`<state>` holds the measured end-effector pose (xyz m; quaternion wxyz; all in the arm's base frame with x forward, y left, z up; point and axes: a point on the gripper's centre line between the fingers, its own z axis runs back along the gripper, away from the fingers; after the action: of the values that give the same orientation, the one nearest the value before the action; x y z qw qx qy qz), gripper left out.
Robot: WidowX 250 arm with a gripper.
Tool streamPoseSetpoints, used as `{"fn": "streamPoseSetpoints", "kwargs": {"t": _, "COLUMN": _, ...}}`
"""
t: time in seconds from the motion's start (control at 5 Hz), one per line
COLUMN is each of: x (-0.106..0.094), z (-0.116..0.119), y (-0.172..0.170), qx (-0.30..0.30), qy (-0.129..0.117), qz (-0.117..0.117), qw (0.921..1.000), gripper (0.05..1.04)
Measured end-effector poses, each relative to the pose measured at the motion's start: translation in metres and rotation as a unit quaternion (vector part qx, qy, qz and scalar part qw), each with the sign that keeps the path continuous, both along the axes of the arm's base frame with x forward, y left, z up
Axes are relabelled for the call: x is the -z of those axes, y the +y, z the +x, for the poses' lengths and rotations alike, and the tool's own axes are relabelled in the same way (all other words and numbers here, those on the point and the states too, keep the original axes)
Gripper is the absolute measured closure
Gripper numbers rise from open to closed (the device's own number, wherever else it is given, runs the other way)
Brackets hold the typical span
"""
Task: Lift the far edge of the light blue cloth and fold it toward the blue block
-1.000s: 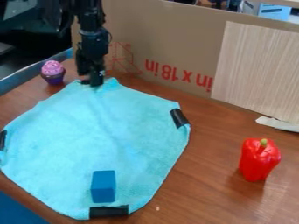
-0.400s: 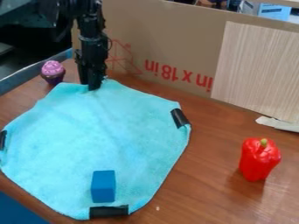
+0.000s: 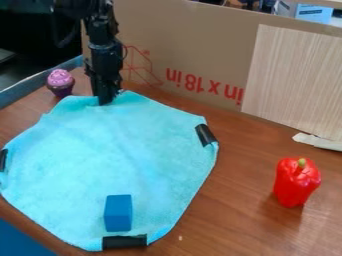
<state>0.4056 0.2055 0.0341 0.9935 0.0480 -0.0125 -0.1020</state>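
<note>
The black gripper (image 3: 105, 100) hangs straight down at the far edge of a light blue cloth (image 3: 127, 145), touching it, with small folds beside its tip. The cloth lies spread on the brown table, with black pieces at several of its corners. A blue block (image 3: 118, 213) stands on the cloth near its front corner. To the left of the gripper, off the cloth, is a toy cupcake (image 3: 61, 83) with pink-purple topping. A red bell pepper (image 3: 296, 182) with a green stem stands on the table at the right.
A cardboard wall (image 3: 194, 45) with red print rises just behind the gripper and along the back. A light wood-grain panel (image 3: 294, 80) leans there at the right. A whitish strip (image 3: 318, 142) lies below the panel.
The gripper has shifted slightly left and toward the camera. The cloth's far edge beside it has spread left, and its folds have changed. Block, cupcake and pepper have stayed put.
</note>
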Motion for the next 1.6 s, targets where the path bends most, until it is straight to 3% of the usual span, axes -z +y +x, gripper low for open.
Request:
{"fn": "streamPoseSetpoints", "kwargs": {"t": 0.6, "x": -0.072, "z": -0.045, "y": -0.066, "qx": 0.048, "qy": -0.092, "qz": 0.008, "qw": 0.9946, "gripper": 1.005}}
{"fn": "streamPoseSetpoints", "kwargs": {"t": 1.2, "x": -0.084, "z": -0.111, "y": -0.144, "qx": 0.114, "qy": -0.104, "qz": 0.031, "qw": 0.9876, "gripper": 1.006}}
{"fn": "streamPoseSetpoints", "kwargs": {"t": 1.4, "x": -0.085, "z": -0.127, "y": -0.165, "qx": 0.123, "qy": -0.106, "qz": 0.028, "qw": 0.9864, "gripper": 1.006}}
{"fn": "streamPoseSetpoints", "kwargs": {"t": 1.6, "x": -0.077, "z": -0.136, "y": -0.181, "qx": 0.121, "qy": -0.094, "qz": 0.027, "qw": 0.9878, "gripper": 1.006}}
